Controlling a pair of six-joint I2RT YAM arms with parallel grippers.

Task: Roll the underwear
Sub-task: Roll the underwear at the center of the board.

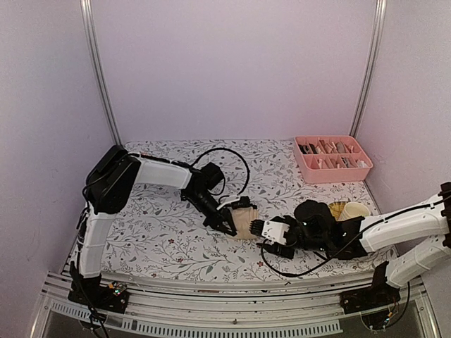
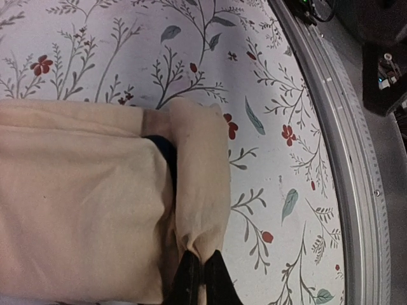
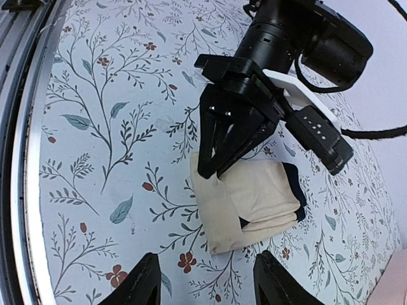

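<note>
The beige underwear (image 2: 82, 210) ran off the left wrist view's left and bottom edges. Near the underwear, the right hand (image 3: 206, 270) was cropped (only fingertips showed); contents of the pink tray (image 1: 337, 176) beyond it were too small to tell.

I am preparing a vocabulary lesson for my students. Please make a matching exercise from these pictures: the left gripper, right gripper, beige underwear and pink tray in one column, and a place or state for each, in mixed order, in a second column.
Column one:
1. left gripper
2. right gripper
3. beige underwear
4. pink tray

Column two:
A. at the far right of the flowered cover
B. open, holding nothing
C. folded over, lying between the two grippers
D. shut on an edge of cloth

Pairs: 1-D, 2-B, 3-C, 4-A
</note>
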